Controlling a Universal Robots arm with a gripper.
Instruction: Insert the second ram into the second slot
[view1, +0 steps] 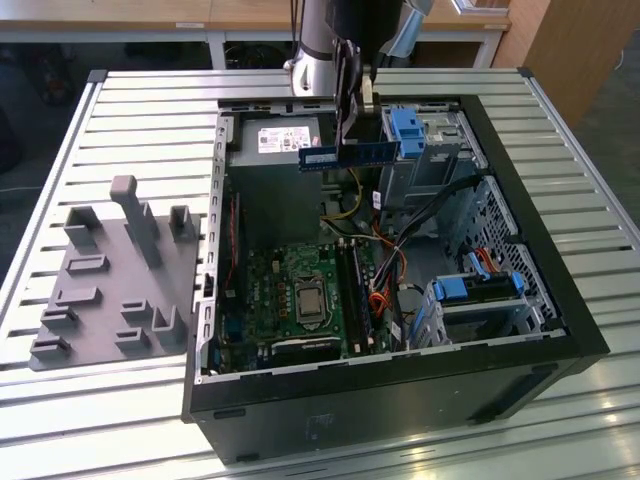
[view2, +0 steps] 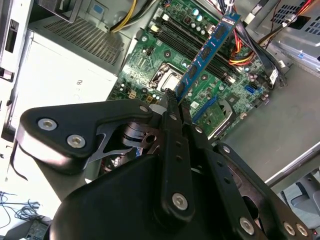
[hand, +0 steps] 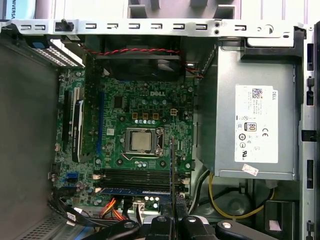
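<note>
While the gripper (view1: 351, 146) hangs above the open case (view1: 400, 400) in the exterior view, it is clamped mid-length on the second ram (view1: 320, 158), stick level, long axis along that view's left-right, slots (view1: 355, 290) well below; second wrist view, second ram (view2: 205, 55) looks crosswise to the slots (view2: 175, 32); first wrist view, one seated stick (hand: 135, 190), free slot (hand: 132, 176) beside it
</note>
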